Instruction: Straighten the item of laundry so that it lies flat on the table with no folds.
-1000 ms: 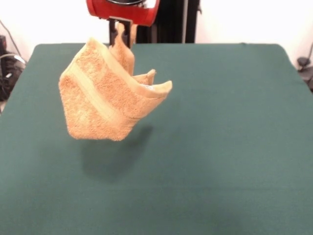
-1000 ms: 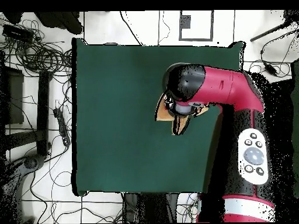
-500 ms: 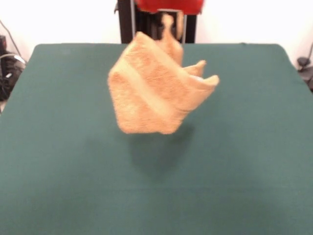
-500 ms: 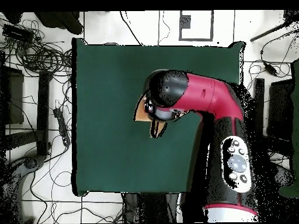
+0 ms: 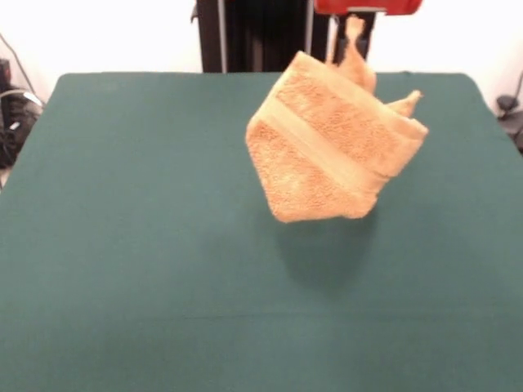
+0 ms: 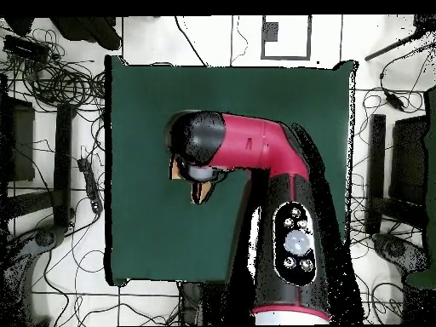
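Front view, item one — my gripper, at the picture's top edge right of centre, below my red wrist housing; fingers pinched shut on a twisted corner of the towel. Item two — the towel, orange-tan terry, hanging clear of the table in a bunched, folded bundle; paler woven band running diagonally across its facing side; two loose corners poking out to the right; lowest edge well above the green cloth, with a shadow on the table beneath it. Overhead view: my arm reaches up from the base, then bends across toward the picture's left, its black end over the table's left half; only small slivers of towel show below that end, the gripper itself hidden
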`<action>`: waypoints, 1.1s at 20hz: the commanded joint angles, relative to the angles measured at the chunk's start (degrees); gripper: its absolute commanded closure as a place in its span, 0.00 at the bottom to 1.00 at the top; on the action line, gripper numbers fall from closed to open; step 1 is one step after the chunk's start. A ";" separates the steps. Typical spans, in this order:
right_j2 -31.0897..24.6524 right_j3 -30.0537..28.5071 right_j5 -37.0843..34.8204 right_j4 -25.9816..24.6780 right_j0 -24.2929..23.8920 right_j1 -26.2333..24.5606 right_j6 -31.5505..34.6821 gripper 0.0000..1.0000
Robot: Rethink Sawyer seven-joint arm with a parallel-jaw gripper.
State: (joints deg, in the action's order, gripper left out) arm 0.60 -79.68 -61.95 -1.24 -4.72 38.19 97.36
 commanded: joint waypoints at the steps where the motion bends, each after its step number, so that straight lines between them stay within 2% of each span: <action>1: 1.83 -5.73 3.25 -1.40 2.91 -1.87 13.66 1.00; 6: 3.55 -2.71 3.49 -3.35 3.18 -2.84 13.06 1.00; 11: 2.91 2.69 0.21 -3.99 -0.69 -5.84 7.44 1.00; 15: 2.42 5.26 -0.08 -6.08 -1.84 -6.86 4.96 1.00; 22: 1.20 14.56 -5.77 -9.49 -4.05 -10.86 1.75 1.00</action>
State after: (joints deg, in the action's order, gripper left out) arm 4.13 -71.52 -62.20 -8.30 -8.07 33.44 97.36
